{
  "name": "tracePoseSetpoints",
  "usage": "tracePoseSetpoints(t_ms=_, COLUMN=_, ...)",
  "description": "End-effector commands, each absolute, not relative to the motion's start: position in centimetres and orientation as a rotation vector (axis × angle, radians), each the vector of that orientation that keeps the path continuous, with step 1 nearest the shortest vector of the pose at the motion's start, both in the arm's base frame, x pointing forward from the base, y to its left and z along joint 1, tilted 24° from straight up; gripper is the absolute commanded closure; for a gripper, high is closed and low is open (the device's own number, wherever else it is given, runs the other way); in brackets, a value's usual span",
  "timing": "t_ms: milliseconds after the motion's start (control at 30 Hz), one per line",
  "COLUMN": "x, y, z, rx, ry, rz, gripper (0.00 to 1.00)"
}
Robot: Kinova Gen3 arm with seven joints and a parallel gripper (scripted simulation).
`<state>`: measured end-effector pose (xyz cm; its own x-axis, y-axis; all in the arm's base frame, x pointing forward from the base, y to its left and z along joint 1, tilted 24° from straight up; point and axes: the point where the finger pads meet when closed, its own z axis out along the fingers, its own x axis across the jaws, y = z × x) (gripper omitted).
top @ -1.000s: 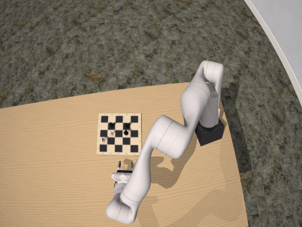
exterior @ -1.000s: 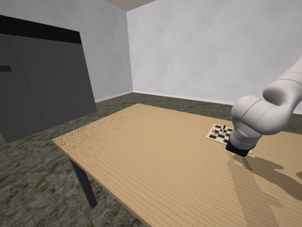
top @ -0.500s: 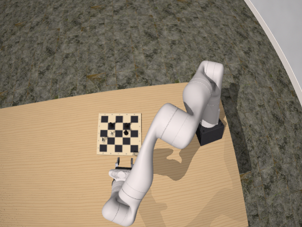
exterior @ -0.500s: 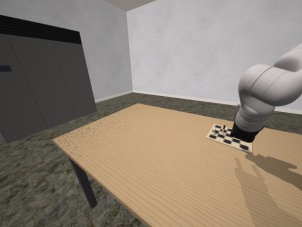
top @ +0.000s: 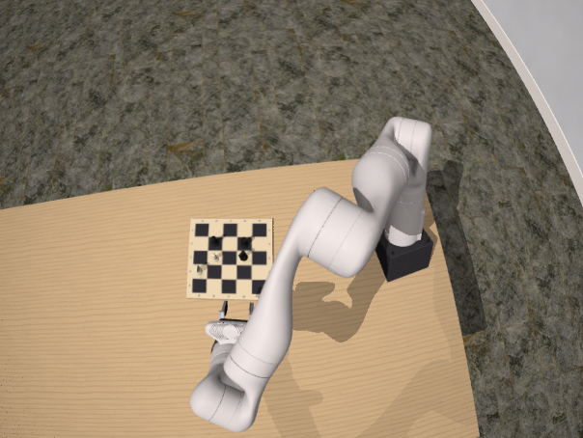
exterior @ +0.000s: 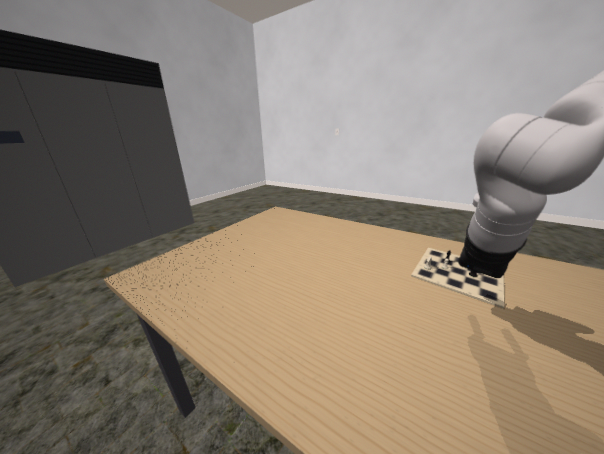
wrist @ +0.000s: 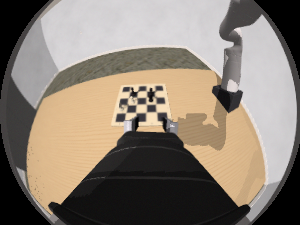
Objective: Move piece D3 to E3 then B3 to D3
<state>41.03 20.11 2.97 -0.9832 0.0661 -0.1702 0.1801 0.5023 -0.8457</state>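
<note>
A small chessboard [top: 217, 295] [exterior: 492, 296] [wrist: 125, 116] lies on the wooden table. Three black pieces stand on it: two in the far rows [top: 214, 240] [top: 245, 241] and one nearer the middle [top: 243, 256]. Two pale pieces [top: 215, 257] [top: 199, 270] stand to the left. The edge letters are too small to read. My gripper [top: 237, 309] [wrist: 150, 122] is open and empty. It hovers over the table just outside the board's near edge, pointing toward the board. In the exterior view the wrist hides the fingers and part of the board.
The arm's black base block [top: 405, 256] [wrist: 228, 96] stands at the table's right edge, right of the board. The arm's elbow link [top: 290, 270] hangs over the board's right edge. A dark cabinet [exterior: 75, 160] stands off the table, far left.
</note>
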Motion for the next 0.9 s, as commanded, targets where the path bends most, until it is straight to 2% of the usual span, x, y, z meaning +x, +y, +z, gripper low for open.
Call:
tracePoseSetpoints(t_ms=0, x=41.6, y=19.6, z=3.6, rx=0.232, ry=2.661, rz=-1.446, gripper=0.00)
tracePoseSetpoints(t_ms=167, x=43.2, y=17.8, z=5.2, rx=0.293, ry=2.725, rz=-1.318, gripper=0.00)
tracePoseSetpoints(t_ms=433, x=46.0, y=12.1, z=9.5, rx=0.472, ry=2.838, rz=-0.920, gripper=0.00)
tracePoseSetpoints(t_ms=867, x=46.6, y=7.2, z=13.1, rx=0.614, ry=2.838, rz=-0.564, gripper=0.00)
